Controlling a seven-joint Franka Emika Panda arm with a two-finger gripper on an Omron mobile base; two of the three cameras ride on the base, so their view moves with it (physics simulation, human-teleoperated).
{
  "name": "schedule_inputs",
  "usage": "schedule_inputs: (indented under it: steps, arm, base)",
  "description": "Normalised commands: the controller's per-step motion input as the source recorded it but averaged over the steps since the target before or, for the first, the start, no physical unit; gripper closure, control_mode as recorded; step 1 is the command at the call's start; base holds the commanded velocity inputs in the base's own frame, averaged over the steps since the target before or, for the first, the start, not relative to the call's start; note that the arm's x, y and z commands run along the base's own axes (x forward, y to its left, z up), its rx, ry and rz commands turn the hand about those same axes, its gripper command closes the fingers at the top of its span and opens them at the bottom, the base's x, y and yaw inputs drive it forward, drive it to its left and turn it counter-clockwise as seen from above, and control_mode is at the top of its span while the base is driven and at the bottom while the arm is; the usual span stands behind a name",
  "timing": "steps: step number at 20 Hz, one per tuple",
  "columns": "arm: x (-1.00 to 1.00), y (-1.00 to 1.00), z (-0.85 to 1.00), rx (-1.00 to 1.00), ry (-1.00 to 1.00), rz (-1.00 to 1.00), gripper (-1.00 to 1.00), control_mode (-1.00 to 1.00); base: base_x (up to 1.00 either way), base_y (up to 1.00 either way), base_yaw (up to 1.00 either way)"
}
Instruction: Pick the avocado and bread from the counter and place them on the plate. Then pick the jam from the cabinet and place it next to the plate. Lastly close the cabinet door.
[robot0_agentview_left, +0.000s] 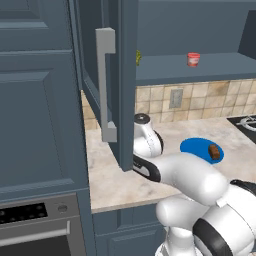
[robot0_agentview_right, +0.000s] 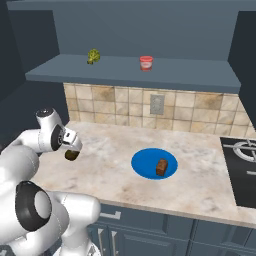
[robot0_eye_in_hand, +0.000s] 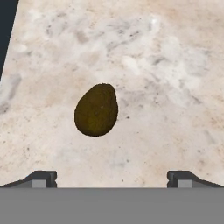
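The dark olive-brown avocado (robot0_eye_in_hand: 96, 110) lies on the beige counter (robot0_eye_in_hand: 175, 78), near its left end (robot0_agentview_right: 71, 155). My gripper (robot0_eye_in_hand: 112, 178) hangs just above it, open, with the fingertips (robot0_eye_in_hand: 43, 178) spread wide and nothing between them. The brown bread (robot0_agentview_right: 161, 167) rests on the blue plate (robot0_agentview_right: 145, 162) at mid-counter; from the left base, bread (robot0_agentview_left: 214, 151) and plate (robot0_agentview_left: 192, 147) show past my arm. The red jam (robot0_agentview_right: 146, 63) stands on the cabinet shelf (robot0_agentview_right: 130, 72), and the jam (robot0_agentview_left: 193, 59) shows from the left too. The cabinet door (robot0_agentview_left: 127, 75) stands open.
A small green item (robot0_agentview_right: 93, 56) sits on the shelf left of the jam. A black stove top (robot0_agentview_right: 245, 165) lies at the counter's right end. The open door's grey handle (robot0_agentview_left: 105, 85) hangs over the counter's left part, beside a tall cupboard with an oven (robot0_agentview_left: 35, 225).
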Motion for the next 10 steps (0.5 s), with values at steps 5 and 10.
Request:
schedule_inputs:
  steps: [5,10]
  arm:
    - [0.15,0.01,-0.12,0.0,0.01,0.0,-1.0,-1.0]
    - [0.11,0.03,-0.12,0.0,0.02,0.0,-1.0,-1.0]
  base:
    - [0.0,0.0,0.0]
    - [0.0,0.0,0.0]
